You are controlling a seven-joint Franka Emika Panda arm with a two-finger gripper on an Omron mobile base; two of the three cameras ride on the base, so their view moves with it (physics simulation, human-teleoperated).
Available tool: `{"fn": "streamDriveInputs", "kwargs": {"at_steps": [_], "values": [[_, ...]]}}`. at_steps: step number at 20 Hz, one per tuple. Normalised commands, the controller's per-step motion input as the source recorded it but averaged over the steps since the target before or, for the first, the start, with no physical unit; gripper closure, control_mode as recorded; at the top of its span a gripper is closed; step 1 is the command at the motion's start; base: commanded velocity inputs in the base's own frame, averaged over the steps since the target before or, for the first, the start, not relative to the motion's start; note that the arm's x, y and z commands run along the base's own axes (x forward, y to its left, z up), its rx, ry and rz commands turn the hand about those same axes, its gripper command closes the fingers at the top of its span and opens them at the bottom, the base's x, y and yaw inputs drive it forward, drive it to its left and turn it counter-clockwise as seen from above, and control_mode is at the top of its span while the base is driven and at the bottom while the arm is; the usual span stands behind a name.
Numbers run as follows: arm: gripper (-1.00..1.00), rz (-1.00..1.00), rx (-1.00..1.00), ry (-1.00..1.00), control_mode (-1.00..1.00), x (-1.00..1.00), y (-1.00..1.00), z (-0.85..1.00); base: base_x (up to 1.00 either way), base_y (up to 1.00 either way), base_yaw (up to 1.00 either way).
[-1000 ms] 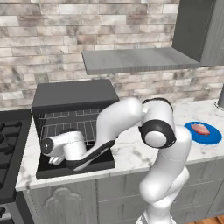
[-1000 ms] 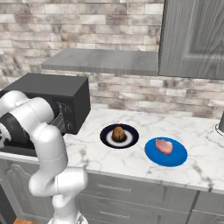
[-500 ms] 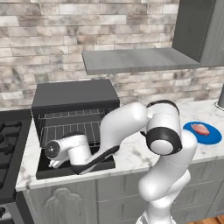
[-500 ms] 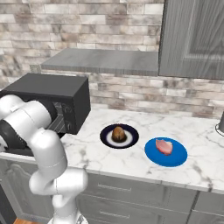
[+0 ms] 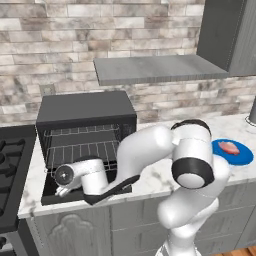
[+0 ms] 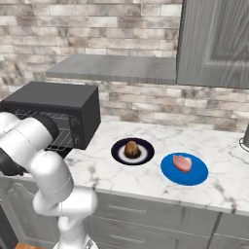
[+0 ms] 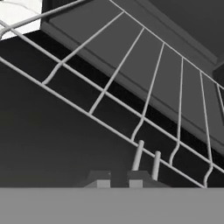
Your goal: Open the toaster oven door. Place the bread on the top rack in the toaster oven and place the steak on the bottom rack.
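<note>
- matte-black boxy toaster oven (image 5: 85, 107) on marbled counter (image 6: 146, 177), flat toaster oven door (image 5: 52, 196) dropped open.
- silver wire bottom rack (image 7: 144, 109) lay before the gripper (image 7: 117, 180).
- arm bent low over door; jaws nearly closed, holding nothing.

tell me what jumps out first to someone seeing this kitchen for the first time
The black toaster oven on the marble counter stands open, its door folded down flat and two wire racks bare inside. The white arm bends low across it, its hand over the lowered door near the bottom rack. Off to the right wait the bread on a dark plate and the pink steak on a blue plate.
</note>
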Motion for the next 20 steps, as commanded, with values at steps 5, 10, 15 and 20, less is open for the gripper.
{"fn": "streamDriveInputs", "kwargs": {"at_steps": [5,10,15,20], "values": [[1.0,0.1,0.0,0.01,-1.0,-1.0,0.0,-0.81,0.0,0.0,0.0],[1.0,0.08,0.0,0.0,-1.0,-1.0,0.0,-0.71,0.0,0.0,0.0],[1.0,0.02,0.04,-0.06,-1.0,-1.0,0.0,-0.01,0.0,0.0,0.0],[1.0,-0.04,0.21,-0.44,-1.0,-1.0,-0.08,0.97,0.0,0.0,0.0]]}}
